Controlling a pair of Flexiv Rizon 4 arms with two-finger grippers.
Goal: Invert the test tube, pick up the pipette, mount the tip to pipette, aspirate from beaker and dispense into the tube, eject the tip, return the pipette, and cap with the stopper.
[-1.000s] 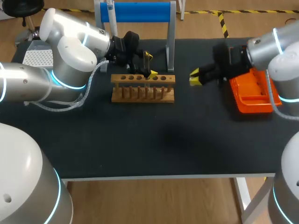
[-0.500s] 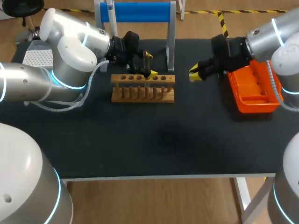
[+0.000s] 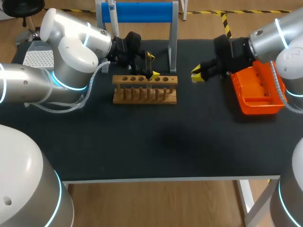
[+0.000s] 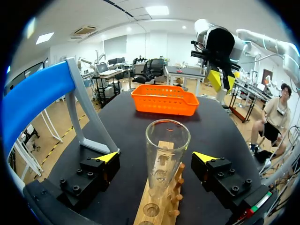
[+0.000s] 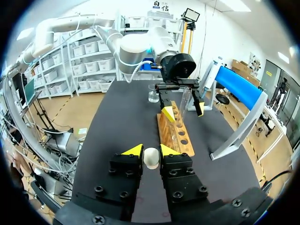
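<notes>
Head view: right pincer [image 3: 196, 75] pinches stopper [image 5: 151, 158] beside basket [image 3: 258, 109]; left pincer [image 3: 152, 65] spread around racked tube [image 4: 167, 150].

A wooden rack [image 3: 145, 89] with a row of holes along its top stands on the black table [image 3: 156, 142]. Behind the rack rises a stand [image 3: 137, 12] with a blue bar across grey legs. One leg comes down just behind the rack's right end. An orange basket [image 3: 256, 92] sits well to the rack's right.

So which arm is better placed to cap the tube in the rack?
Right. Its gripper holds the white stopper and points towards the rack. The left gripper stands open around the tube and has no stopper.
</notes>
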